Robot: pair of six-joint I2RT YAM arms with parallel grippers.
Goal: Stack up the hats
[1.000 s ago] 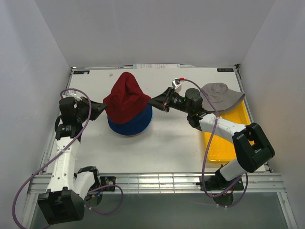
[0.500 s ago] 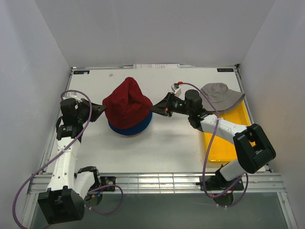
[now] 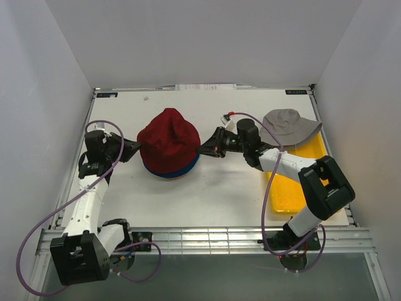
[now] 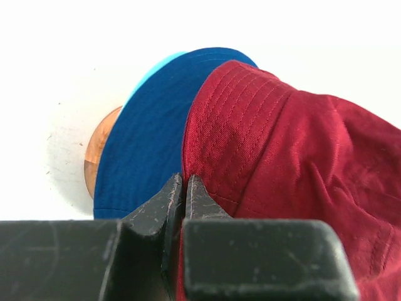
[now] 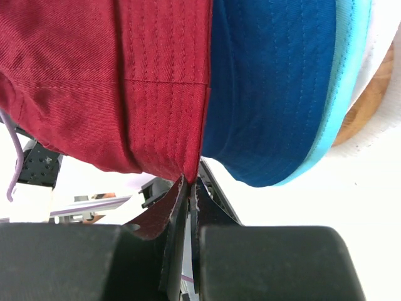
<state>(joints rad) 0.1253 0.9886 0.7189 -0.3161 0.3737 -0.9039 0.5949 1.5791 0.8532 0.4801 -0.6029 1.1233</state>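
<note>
Top external: dark red hat [image 3: 168,135] lower now; left tool [image 3: 137,149], right tool [image 3: 201,150] pinching brim.

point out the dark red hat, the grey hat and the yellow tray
dark red hat [image 3: 168,135]: top external view, crown
grey hat [image 3: 289,125]: top external view, crown
yellow tray [image 3: 290,197]: top external view, bare floor

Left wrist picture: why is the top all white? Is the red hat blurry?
Left wrist view: bright light washes the table out to plain white; the red hat is sharp, its stitch rows showing. Right wrist view: the stitching is crisp too. Top external view: even light, soft shadows.
</note>
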